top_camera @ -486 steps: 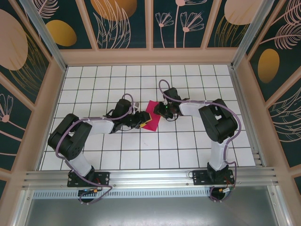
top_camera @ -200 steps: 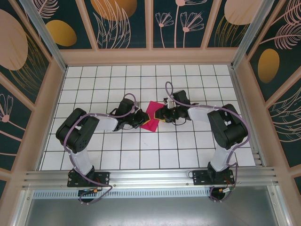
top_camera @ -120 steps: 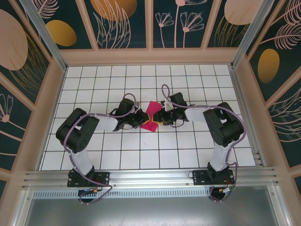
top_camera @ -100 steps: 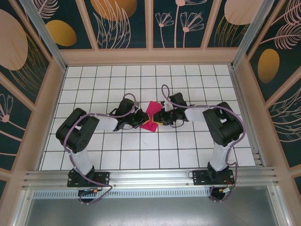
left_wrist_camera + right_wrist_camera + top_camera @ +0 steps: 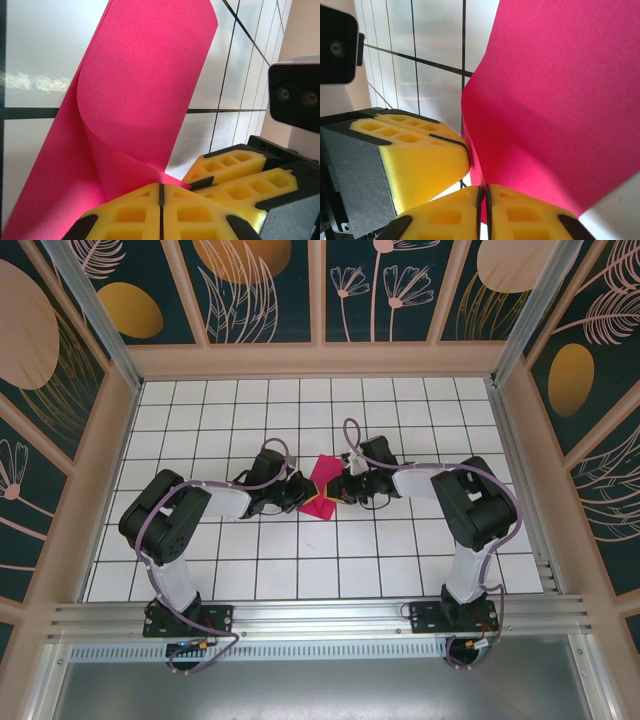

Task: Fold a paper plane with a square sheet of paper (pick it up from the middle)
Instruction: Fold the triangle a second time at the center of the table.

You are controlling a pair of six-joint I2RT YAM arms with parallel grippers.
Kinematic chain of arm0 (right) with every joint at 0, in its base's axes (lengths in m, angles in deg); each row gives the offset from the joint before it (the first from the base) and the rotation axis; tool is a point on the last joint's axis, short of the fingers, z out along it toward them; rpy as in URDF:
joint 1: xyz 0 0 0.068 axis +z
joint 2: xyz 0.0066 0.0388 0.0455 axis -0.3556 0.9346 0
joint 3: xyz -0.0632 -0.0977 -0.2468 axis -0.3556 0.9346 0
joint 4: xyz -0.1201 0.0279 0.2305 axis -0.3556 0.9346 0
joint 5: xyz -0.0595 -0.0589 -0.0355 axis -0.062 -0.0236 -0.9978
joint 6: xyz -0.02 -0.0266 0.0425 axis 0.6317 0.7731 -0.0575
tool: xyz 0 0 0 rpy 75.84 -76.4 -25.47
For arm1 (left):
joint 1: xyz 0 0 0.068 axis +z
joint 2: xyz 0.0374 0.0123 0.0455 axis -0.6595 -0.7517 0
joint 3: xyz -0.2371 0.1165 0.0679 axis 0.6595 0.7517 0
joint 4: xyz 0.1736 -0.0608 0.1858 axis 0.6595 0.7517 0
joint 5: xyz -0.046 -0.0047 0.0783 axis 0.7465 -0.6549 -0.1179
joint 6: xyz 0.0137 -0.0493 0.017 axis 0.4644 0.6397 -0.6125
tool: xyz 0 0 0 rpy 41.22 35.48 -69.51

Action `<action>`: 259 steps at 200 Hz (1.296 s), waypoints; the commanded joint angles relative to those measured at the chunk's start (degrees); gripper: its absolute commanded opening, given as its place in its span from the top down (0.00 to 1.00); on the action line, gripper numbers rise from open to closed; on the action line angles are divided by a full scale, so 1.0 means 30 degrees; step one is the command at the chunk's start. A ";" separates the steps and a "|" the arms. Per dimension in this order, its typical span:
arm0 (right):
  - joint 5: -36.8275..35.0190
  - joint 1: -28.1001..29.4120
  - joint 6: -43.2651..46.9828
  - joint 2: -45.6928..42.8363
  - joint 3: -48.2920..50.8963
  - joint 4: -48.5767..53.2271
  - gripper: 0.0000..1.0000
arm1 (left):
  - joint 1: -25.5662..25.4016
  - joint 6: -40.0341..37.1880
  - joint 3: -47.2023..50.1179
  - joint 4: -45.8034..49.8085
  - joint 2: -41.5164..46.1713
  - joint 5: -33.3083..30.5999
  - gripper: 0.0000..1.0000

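- From above: the square sheet of paper (image 5: 322, 484) is in the middle of the worktop (image 5: 300, 570). It is bent up, not flat. The left end effector (image 5: 303, 494) comes at it from the left and the right end effector (image 5: 341, 489) from the right. They meet close together at the sheet.
- Left wrist view: the left end effector (image 5: 161, 192) has its yellow pads pressed together, with an edge of the sheet (image 5: 145, 90) pinched between them. The sheet curls up and away in a loose roll. The other end effector sits just beside it on the right.
- Right wrist view: the right end effector (image 5: 483, 200) has its pads still slightly apart at the edge of the pink sheet (image 5: 555, 100), which bends up in front of them.
- What could go wrong: I think the sheet may rip if the two arms pull apart. It may get a crooked crease if they push together, because it is curled. It could also slide out, since the left grip is only on a small bit.
- I see no box or bowl here.
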State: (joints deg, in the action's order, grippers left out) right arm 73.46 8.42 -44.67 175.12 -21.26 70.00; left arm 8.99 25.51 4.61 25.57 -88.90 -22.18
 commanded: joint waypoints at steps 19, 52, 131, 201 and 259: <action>0.0226 0.0000 -0.0011 0.0337 -0.0339 -0.0761 0.83 | -0.0109 0.0025 0.0062 -0.0200 0.0293 0.0311 0.90; -0.0310 -0.0011 0.0043 0.0483 -0.0419 -0.0506 0.91 | -0.0108 0.0022 0.0036 -0.0206 0.0326 0.0362 0.90; -0.3151 -0.0383 0.0911 0.0273 -0.0717 0.1563 0.96 | -0.0116 0.0580 0.0360 -0.2428 0.0575 0.1502 0.78; -0.3947 -0.0458 0.1072 0.0231 -0.0875 0.2033 0.96 | -0.0484 -0.0028 -0.0743 -0.1597 -0.0295 0.1983 0.78; -0.4555 -0.0571 0.1190 -0.0165 -0.0746 0.2371 0.96 | -0.0703 -0.0240 -0.1278 -0.1215 -0.0881 0.1984 0.79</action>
State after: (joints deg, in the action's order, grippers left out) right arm 61.26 7.24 -42.64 175.77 -22.63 75.68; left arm 7.30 26.16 2.34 20.68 -90.24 -17.35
